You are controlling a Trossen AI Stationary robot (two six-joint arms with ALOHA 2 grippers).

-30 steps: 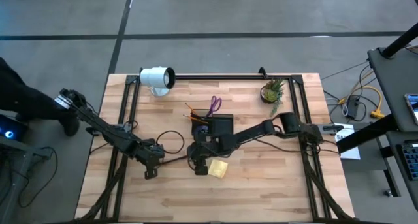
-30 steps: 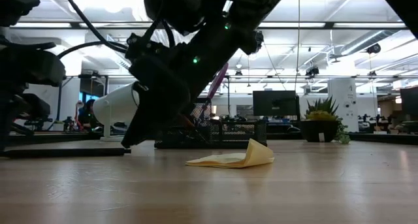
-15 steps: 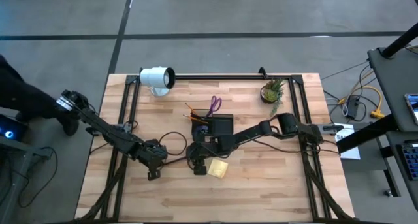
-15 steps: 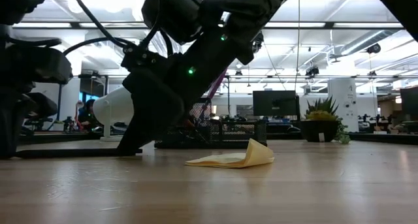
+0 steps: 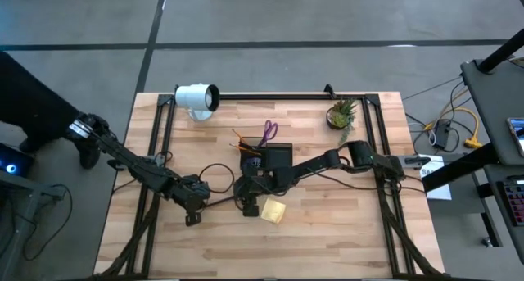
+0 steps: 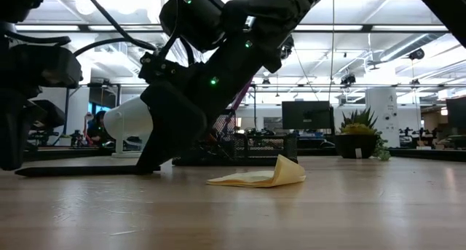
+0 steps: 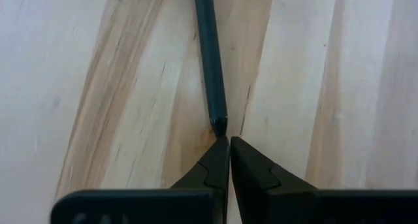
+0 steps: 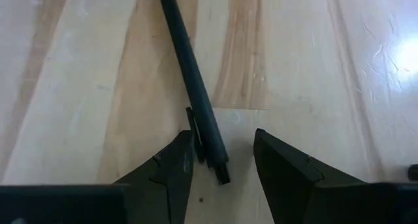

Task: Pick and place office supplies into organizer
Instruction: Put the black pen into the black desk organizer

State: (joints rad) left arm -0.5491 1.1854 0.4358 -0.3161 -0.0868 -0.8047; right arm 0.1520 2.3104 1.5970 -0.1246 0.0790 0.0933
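Note:
A thin dark pen [image 5: 221,201] lies flat on the wooden table between my two grippers. My left gripper [image 7: 228,142] is shut, and the pen's pointed tip [image 7: 217,125] ends right at its fingertips. My right gripper [image 8: 222,162] is open, with its fingers on either side of the pen's clip end [image 8: 210,145]. A yellow sticky-note pad [image 5: 274,210] lies just right of it, one corner curled up [image 6: 287,170]. The dark organizer [image 5: 277,158] stands behind, with purple scissors [image 5: 268,133] and orange pencils [image 5: 241,140] at its far side. My left gripper's shut fingertips [image 7: 222,152] meet the pen's tip end-on, in line with the pen; I cannot tell whether they touch. My right gripper comes slanting down along the pen; the clip [image 8: 193,129] lies close beside one finger [image 8: 173,168], and I cannot tell whether they touch.
A white cylindrical lamp [image 5: 196,98] lies at the far left and a small potted plant [image 5: 341,115] at the far right. A black cable loop [image 5: 214,176] sits behind the pen. Bare wood [image 5: 270,248] stretches along the near side.

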